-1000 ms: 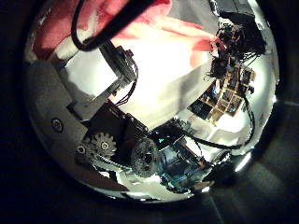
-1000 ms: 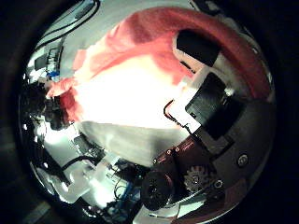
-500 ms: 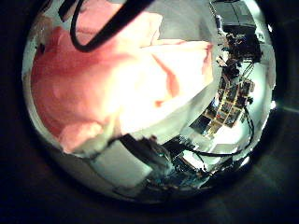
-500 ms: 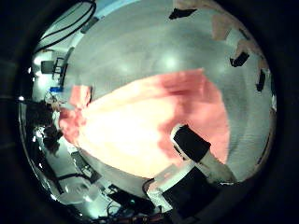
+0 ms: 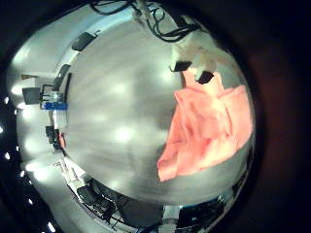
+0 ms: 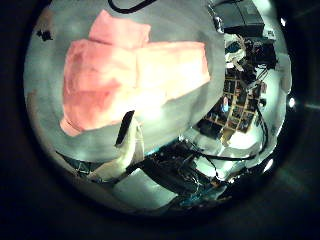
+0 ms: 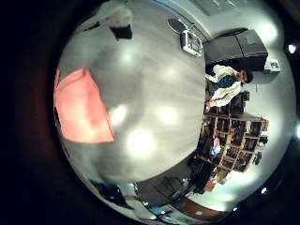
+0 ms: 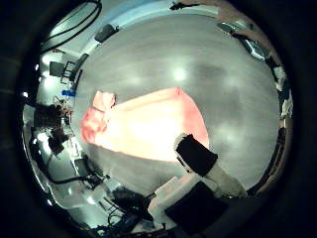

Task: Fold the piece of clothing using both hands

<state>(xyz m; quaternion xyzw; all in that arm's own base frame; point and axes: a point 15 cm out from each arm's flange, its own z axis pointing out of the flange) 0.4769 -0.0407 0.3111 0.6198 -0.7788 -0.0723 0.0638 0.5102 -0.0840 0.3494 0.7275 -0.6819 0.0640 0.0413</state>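
Now lifted clear of the pink garment (image 6: 125, 75), lying folded and released on the counter (image 8: 198, 69); robot hand (image 8: 203, 159) fingers straight, other unclear. Fold likely done.

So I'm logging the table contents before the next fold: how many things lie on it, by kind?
Pink cloth garment, lying folded over on the grey table: 1
Other loose things on the table: at least 2 visible, a white-framed device and a dark round thing by it at the edge
Total: at least 3
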